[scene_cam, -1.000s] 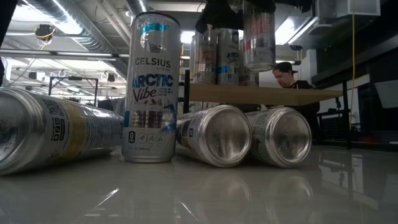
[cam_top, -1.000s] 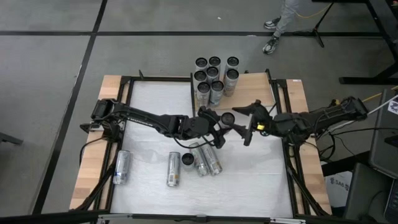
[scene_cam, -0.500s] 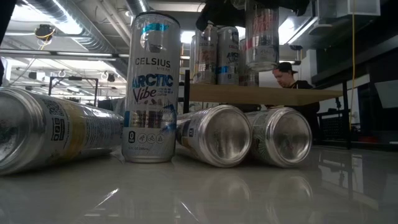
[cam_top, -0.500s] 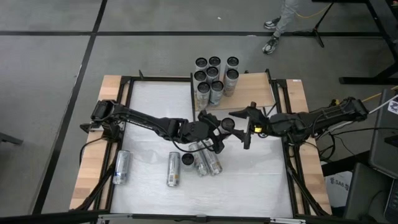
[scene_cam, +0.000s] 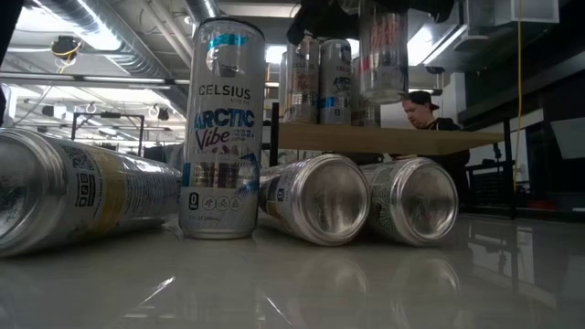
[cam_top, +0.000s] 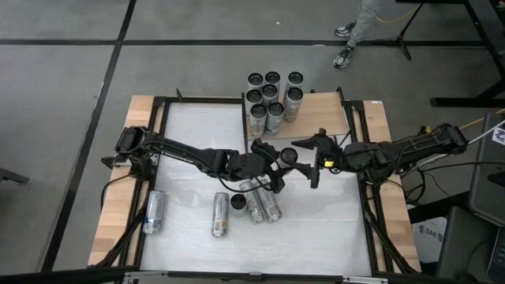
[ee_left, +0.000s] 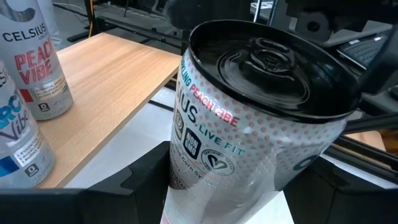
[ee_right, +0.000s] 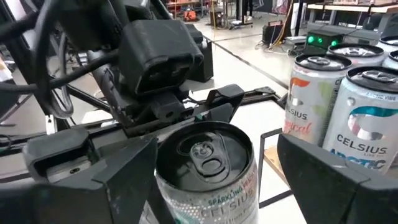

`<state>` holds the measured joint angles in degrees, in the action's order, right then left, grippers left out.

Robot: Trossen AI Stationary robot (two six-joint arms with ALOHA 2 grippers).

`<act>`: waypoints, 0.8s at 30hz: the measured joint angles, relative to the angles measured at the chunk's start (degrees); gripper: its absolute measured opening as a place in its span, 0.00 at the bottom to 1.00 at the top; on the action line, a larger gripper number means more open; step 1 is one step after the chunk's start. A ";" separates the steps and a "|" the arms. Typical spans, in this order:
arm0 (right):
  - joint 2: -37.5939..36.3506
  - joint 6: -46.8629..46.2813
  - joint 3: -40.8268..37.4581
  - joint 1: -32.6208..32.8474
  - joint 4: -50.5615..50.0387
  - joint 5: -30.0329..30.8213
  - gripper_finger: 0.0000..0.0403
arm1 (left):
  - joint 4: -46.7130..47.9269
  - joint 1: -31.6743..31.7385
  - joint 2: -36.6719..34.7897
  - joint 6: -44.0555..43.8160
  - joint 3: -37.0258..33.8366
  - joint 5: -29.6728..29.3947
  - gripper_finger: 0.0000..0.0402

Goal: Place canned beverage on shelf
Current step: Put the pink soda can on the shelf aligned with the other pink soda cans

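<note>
Pinching a glossy cylindrical aluminium can [ee_left: 249, 124], the left end effector [cam_top: 282, 162] hovers beside the pale wood-grain shelf [cam_top: 319, 110]; the right end effector [cam_top: 316, 158] straddles it, spread.

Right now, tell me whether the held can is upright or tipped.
Upright: the can hangs vertically in the left gripper, lid up.

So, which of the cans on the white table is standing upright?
The Arctic Vibe can, seen end-on from above. The four others on the table lie on their sides.
</note>
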<state>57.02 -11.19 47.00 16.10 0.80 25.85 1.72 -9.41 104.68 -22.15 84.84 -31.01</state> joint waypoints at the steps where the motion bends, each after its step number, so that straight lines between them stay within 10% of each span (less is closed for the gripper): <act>1: -0.15 0.07 -0.02 0.00 0.49 -0.02 0.80 | 0.02 0.00 -0.02 0.00 0.05 -0.01 0.59; 24: 1.93 1.46 0.02 0.00 -1.46 -0.98 0.80 | 0.47 -0.04 -0.04 0.04 0.07 0.19 0.59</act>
<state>58.94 -9.73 47.03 16.10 -0.66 24.86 2.20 -9.45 104.64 -22.11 84.90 -30.83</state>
